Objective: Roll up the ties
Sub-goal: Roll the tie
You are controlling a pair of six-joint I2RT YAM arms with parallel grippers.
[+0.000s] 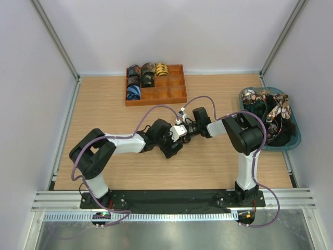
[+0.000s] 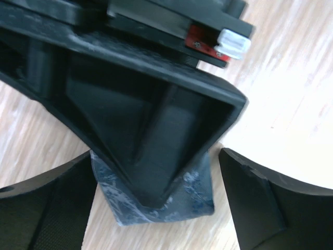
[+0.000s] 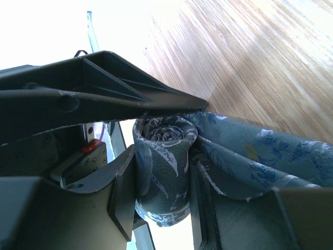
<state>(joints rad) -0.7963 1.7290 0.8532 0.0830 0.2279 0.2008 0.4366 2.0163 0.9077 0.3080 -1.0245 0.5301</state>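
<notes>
Top external: left arm (image 1: 122, 141) and right arm (image 1: 244, 133) meet wrist-to-wrist; right fingers (image 3: 124, 200) clamp rolled tie (image 3: 162, 166), left fingers (image 2: 49, 208) apart.

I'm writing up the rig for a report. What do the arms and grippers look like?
The left arm and right arm have white links, black joints and a purple cable looping along each. The left gripper and right gripper are black and angular, with a red plate.

We are viewing a light wooden table (image 1: 104, 114) enclosed by plain white walls (image 1: 171, 31) at the back and both sides. Grey metal posts (image 1: 54, 37) are running up the rear corners. A ribbed metal rail (image 1: 171, 198) is bordering the near edge. Even light is falling across the wood.
</notes>
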